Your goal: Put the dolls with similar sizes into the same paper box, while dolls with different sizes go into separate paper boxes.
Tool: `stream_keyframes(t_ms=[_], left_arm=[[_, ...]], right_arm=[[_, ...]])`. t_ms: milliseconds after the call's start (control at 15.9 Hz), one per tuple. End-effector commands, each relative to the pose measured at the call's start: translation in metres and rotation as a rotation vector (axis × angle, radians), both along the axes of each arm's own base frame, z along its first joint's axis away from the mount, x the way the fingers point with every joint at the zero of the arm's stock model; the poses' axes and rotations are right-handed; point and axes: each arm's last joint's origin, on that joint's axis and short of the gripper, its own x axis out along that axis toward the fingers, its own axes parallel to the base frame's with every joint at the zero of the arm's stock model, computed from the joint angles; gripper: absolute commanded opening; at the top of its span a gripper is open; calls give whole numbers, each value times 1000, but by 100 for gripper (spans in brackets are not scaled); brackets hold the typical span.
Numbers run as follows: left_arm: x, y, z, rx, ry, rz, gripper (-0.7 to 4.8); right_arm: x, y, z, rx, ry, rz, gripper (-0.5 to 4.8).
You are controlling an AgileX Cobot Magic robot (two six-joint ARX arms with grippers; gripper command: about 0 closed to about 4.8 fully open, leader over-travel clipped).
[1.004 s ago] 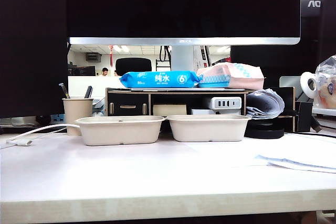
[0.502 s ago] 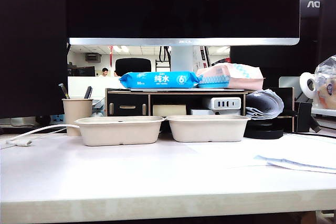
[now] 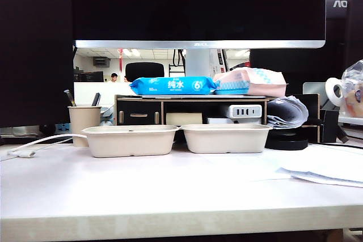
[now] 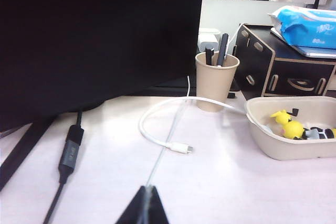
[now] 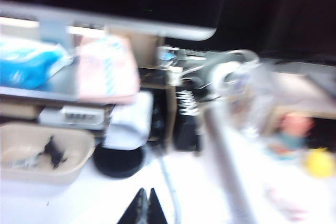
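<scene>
Two beige paper boxes stand side by side at the back of the table, the left one [image 3: 129, 143] and the right one [image 3: 225, 139]; their walls hide the dolls in the exterior view, and neither gripper shows there. In the left wrist view the left box [image 4: 294, 150] holds a yellow doll [image 4: 289, 125] and a black-white-yellow doll with a pale blue part [image 4: 317, 132]. My left gripper [image 4: 145, 190] is shut and empty, well short of that box. The blurred right wrist view shows the right box [image 5: 47, 174] holding a black doll [image 5: 52, 153] and a greyish one [image 5: 21, 162]. My right gripper [image 5: 145, 192] is shut and empty.
A beige pen cup [image 3: 84, 124] stands left of the boxes, with a white cable [image 4: 168, 142] and a black cable [image 4: 68, 153] lying nearby. Behind are a monitor, a drawer shelf with a blue wipes pack [image 3: 173, 85], and a black tape roll [image 3: 286, 140]. Papers [image 3: 323, 168] lie at the right.
</scene>
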Motion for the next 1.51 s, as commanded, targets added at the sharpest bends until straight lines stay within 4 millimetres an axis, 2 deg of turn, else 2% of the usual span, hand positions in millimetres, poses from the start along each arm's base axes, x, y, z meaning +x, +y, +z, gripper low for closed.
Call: stream_keyframes(t_ms=[63, 251, 439, 1506], left_arm=[[0, 0, 1, 1, -10, -3, -5], [0, 0, 1, 1, -10, -3, -5], [0, 0, 1, 1, -10, -3, -5], [0, 0, 1, 1, -10, -3, -5]], right_arm=[[11, 0, -55, 18, -85, 4, -6], [9, 0, -95, 41, -112, 4, -6], [8, 0, -110, 66, -101, 5, -6], [3, 0, -105, 67, -156, 8, -6]])
